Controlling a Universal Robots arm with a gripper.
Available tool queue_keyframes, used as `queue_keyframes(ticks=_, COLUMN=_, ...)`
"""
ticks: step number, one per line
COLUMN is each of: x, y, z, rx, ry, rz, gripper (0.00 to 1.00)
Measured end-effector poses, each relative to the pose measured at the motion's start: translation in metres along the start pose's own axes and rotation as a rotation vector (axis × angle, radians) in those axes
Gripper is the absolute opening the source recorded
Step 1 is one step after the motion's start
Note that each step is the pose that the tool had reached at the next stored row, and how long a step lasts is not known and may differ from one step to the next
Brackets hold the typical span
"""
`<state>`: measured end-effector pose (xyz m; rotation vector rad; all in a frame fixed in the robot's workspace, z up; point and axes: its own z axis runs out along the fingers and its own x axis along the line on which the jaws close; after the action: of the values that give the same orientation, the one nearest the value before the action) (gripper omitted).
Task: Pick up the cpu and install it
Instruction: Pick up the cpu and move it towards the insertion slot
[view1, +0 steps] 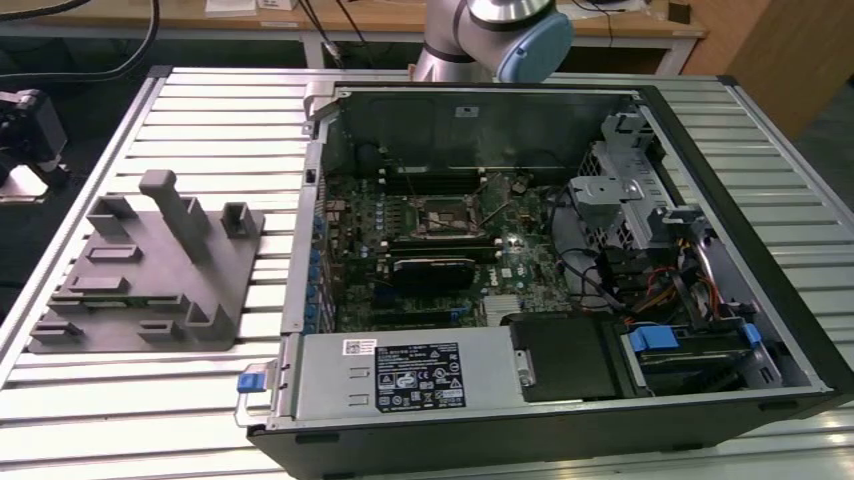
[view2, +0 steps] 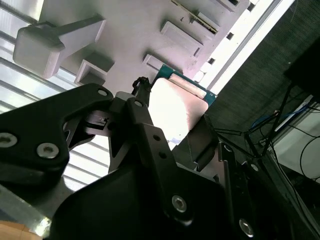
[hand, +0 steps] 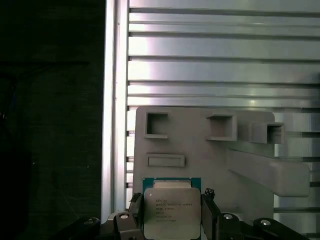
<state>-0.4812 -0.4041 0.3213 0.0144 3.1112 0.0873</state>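
The cpu (hand: 172, 209) is a flat square chip with a silver top and a thin green rim. It sits between the black fingers (hand: 210, 214) of my gripper (hand: 172, 220), which press on its two opposite sides. In the second wrist view the cpu (view2: 175, 107) glares white between the fingers (view2: 145, 117) of the gripper (view2: 172, 120), well above the grey fixture plate (view2: 145, 35). The chip does not rest on the plate but hangs clear above it. The dark socket frame (view1: 438, 218) lies on the motherboard inside the open computer case (view1: 787, 330).
The grey fixture (view1: 147, 270), with upright posts and square pockets, lies on the slatted metal table (view1: 200, 110) at the exterior view's left. The case holds a grey power supply box (view1: 400, 375), drive cages and cables. The arm's base (view1: 487, 35) stands behind the case.
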Motion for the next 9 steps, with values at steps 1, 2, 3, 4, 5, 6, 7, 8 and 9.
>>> queue_keyframes(ticks=1, x=0.0, y=0.0, z=-0.0011, rx=0.0, ry=0.0, rz=0.0, gripper=0.55)
queue_keyframes(ticks=2, x=-0.0001, y=0.0001, z=-0.0019, rx=0.0, ry=-0.0001, rz=0.0, gripper=0.55)
queue_keyframes(ticks=3, x=-0.0001, y=0.0002, z=-0.0029, rx=-0.0001, ry=-0.0001, rz=0.0, gripper=0.55)
queue_keyframes(ticks=4, x=-0.0001, y=0.0002, z=-0.0038, rx=0.0, ry=-0.0001, rz=0.0, gripper=0.55)
queue_keyframes(ticks=5, x=-0.0001, y=0.0003, z=-0.0047, rx=0.0, ry=-0.0001, rz=0.0, gripper=0.55)
queue_keyframes(ticks=6, x=-0.0002, y=0.0003, z=-0.0056, rx=0.0, ry=-0.0001, rz=0.0, gripper=0.55)
queue_keyframes(ticks=7, x=-0.0002, y=0.0004, z=-0.0065, rx=-0.0001, ry=-0.0002, rz=0.0, gripper=0.55)
queue_keyframes(ticks=8, x=-0.0002, y=0.0004, z=-0.0075, rx=0.0, ry=-0.0002, rz=0.0, gripper=0.55)
queue_keyframes(ticks=9, x=-0.0002, y=0.0005, z=-0.0084, rx=0.0, ry=-0.0002, rz=0.0, gripper=0.55)
